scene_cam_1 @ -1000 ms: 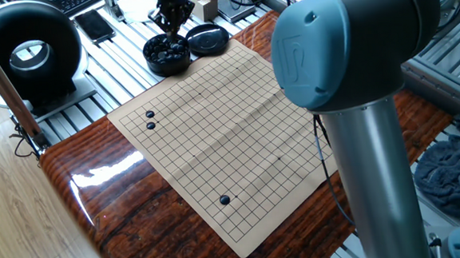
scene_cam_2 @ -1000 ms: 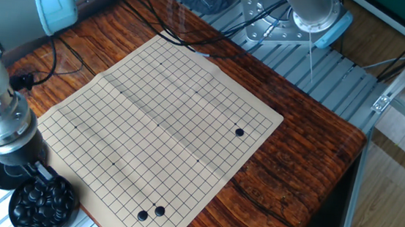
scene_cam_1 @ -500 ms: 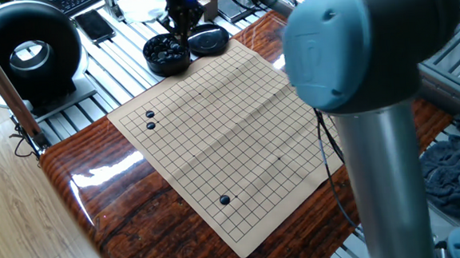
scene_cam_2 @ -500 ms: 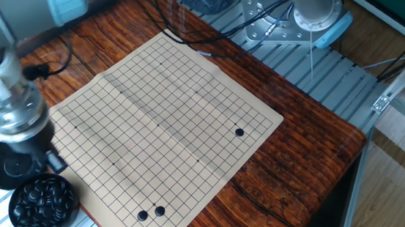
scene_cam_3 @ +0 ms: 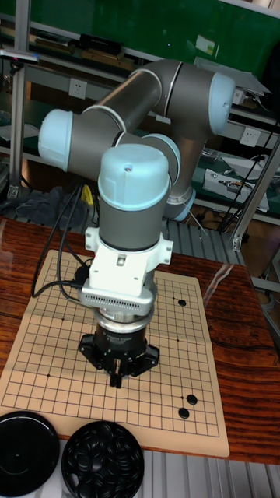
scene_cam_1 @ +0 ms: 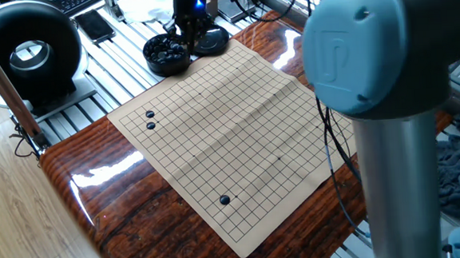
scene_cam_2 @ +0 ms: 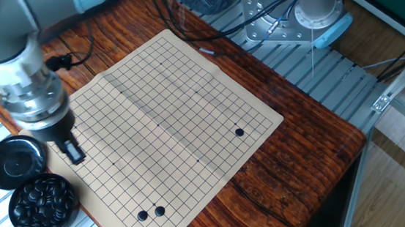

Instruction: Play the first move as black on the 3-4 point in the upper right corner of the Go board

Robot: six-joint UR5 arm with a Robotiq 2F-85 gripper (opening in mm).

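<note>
In the tall fixed view, the bowl of black stones [scene_cam_3: 102, 469] sat at the near left edge of the Go board [scene_cam_3: 47, 342]. The gripper [scene_cam_3: 116, 379] hung over the board's near rows just beyond the bowl, fingers drawn narrow; whether they pinched a stone could not be told. The upper right 3-4 point probably lay far across the board toward the right, past the lone stone [scene_cam_3: 181, 303].

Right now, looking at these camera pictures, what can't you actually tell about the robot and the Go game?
- Whether the end effector holds a stone: its tip is too small and dark in every view.
- One fixed view: the arm's wrist blocks part of the bowl of black stones and the lid.
- The other fixed view: the wrist covers the Go board edge near the lid.
</note>
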